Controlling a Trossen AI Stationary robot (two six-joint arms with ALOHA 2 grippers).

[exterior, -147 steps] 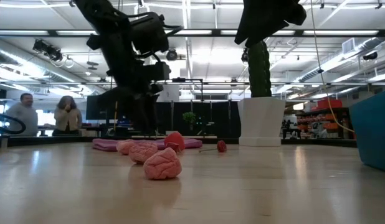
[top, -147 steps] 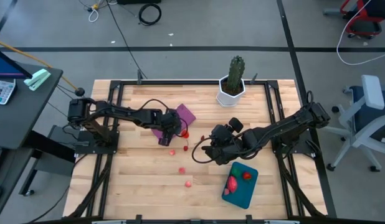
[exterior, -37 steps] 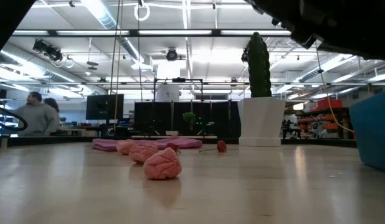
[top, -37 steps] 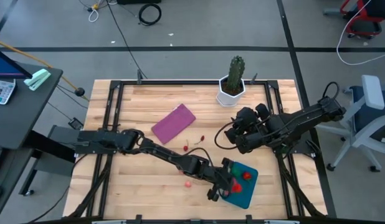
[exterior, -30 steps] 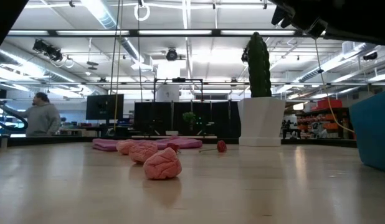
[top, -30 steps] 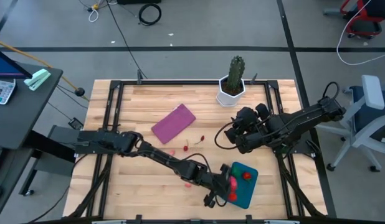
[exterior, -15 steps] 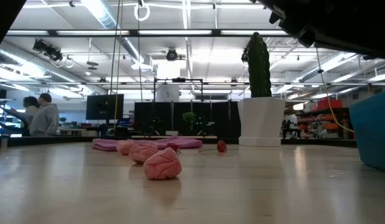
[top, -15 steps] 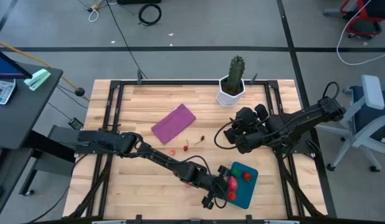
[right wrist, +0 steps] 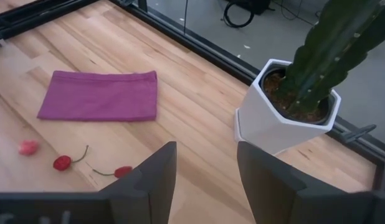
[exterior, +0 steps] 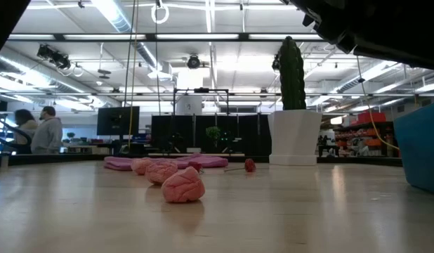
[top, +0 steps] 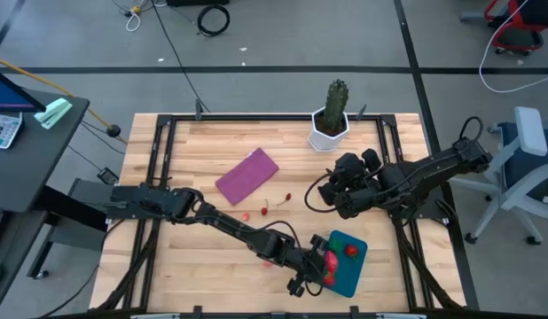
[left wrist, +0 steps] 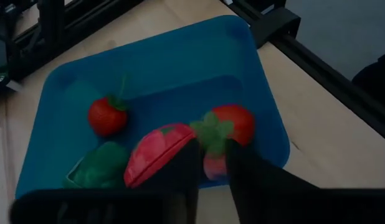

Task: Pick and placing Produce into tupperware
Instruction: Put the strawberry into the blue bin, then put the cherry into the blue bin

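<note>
Your landmark is the teal tupperware [top: 345, 263], a shallow rectangular tray with rounded corners near the front right of the counter [top: 194, 248].

Nearest to you, the left gripper [top: 311, 270] hangs over the tray's left rim, its arm stretched diagonally across the counter. In the left wrist view its fingers [left wrist: 180, 177] are parting over a red strawberry just set down in the tray.

Inside the tray you see five pieces of produce: a red strawberry with a green leafy top [left wrist: 233, 124], a larger pink-red wedge with a green edge [left wrist: 156, 155] beside it, a small pink piece, a dark green piece [left wrist: 102, 165] in one corner, and a small round red fruit with a green stem [left wrist: 106, 116] lying apart from the others.

Left of the tupperware, on bare wood, a lumpy pink piece [exterior: 182, 186] sits closest to the low camera, with more pink pieces [exterior: 159, 170] behind it.

Farther back and left of the tray lie two red stemmed cherries [right wrist: 61, 162] and a small pink piece [right wrist: 28, 147], then the flat purple cloth [top: 247, 175].

Behind the tray, the right gripper [top: 339, 197] waits raised above the counter, fingers [right wrist: 152, 177] released and spread with nothing between them.

Farthest back stands the cactus [top: 333, 105] in its white pot [right wrist: 280, 121].
</note>
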